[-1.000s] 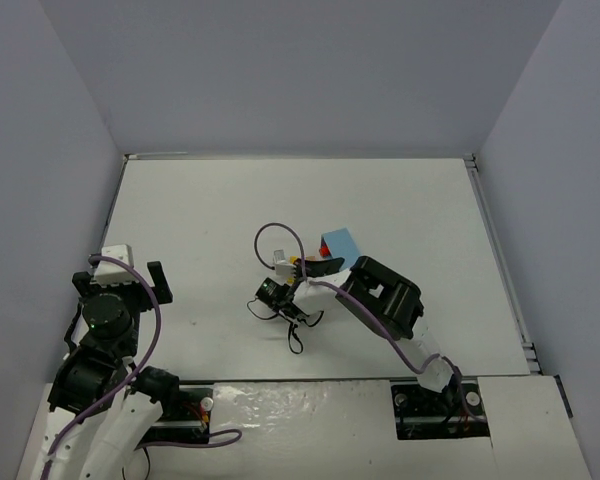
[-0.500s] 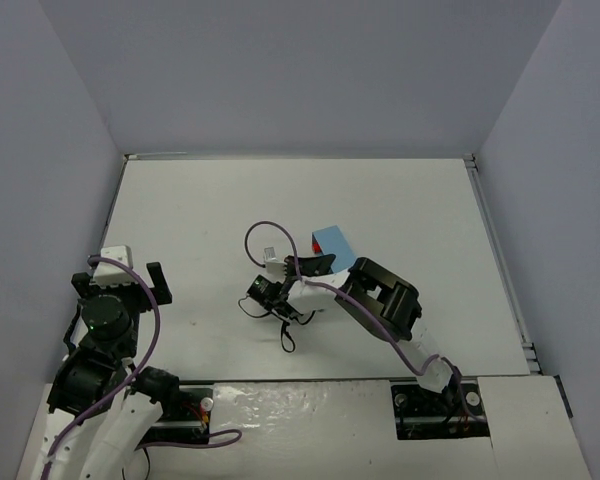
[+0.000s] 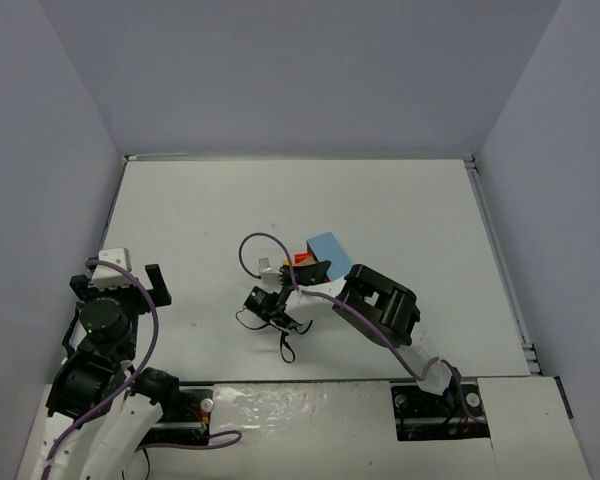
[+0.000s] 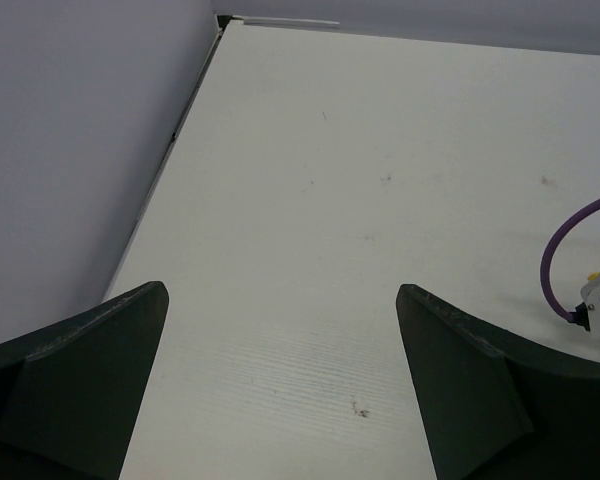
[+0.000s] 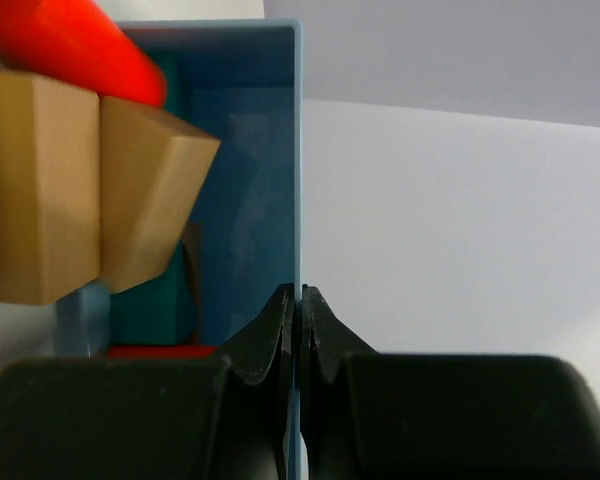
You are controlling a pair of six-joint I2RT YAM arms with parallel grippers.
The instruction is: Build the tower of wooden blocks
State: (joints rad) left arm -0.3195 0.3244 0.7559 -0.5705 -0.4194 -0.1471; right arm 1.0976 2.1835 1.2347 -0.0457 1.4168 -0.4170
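the wood blocks (image 5: 80, 190), tan, red and teal, lie loose in the tipped light-blue bin (image 5: 250, 150) near the centre of the table (image 4: 330, 150), the tan and red ones sticking out. the right gripper (image 5: 298, 310) pinches the bin's wall at its 7 o'clock side. the left gripper (image 4: 282, 330), spread wide, hangs over the table's 8 o'clock area.

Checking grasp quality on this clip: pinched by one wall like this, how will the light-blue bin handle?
The light-blue bin is likely light but thin-walled, so the wall may flex in the right gripper. Held at one edge, it tilts. The tan blocks, sticking out of its mouth, may slide or spill.
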